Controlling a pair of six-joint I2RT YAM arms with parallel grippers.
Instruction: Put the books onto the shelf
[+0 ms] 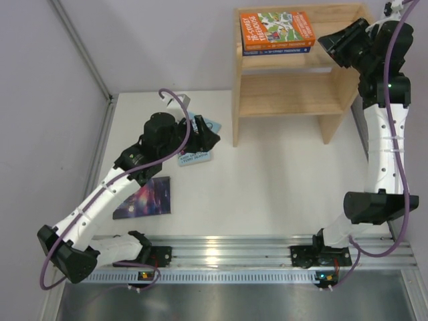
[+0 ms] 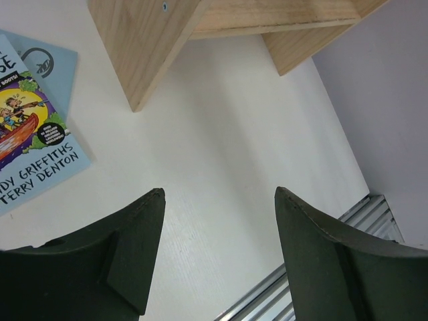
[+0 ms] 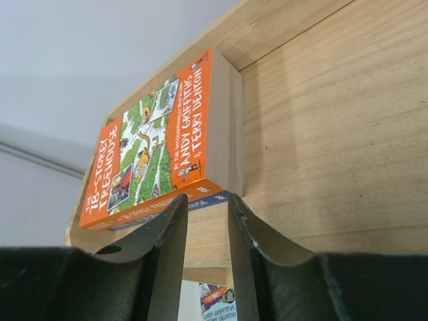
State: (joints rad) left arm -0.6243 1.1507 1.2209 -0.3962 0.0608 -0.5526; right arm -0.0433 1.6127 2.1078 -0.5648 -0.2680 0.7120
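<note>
The shelf [image 1: 287,100] stands at the back of the table. On its top level an orange "Treehouse" book [image 1: 275,28] lies flat on a dark blue book [image 1: 277,51]. My right gripper [image 1: 326,42] is just right of that stack. In the right wrist view it [image 3: 208,200] is slightly open at the near corner of the orange book [image 3: 154,147], with nothing between its fingers. My left gripper [image 1: 202,137] hovers open over a light blue book [image 1: 195,158], which overlaps a pale blue one [image 2: 50,63]. In the left wrist view only bare table and part of a metal rail show between the left gripper's [image 2: 219,190] fingers. A dark purple galaxy book [image 1: 144,198] lies flat at the front left.
The shelf's lower level [image 1: 287,101] holds nothing. One shelf side panel [image 2: 144,47] stands close to the light blue book [image 2: 33,154]. A metal rail [image 1: 227,251] runs along the near edge, and walls close the left side and the back.
</note>
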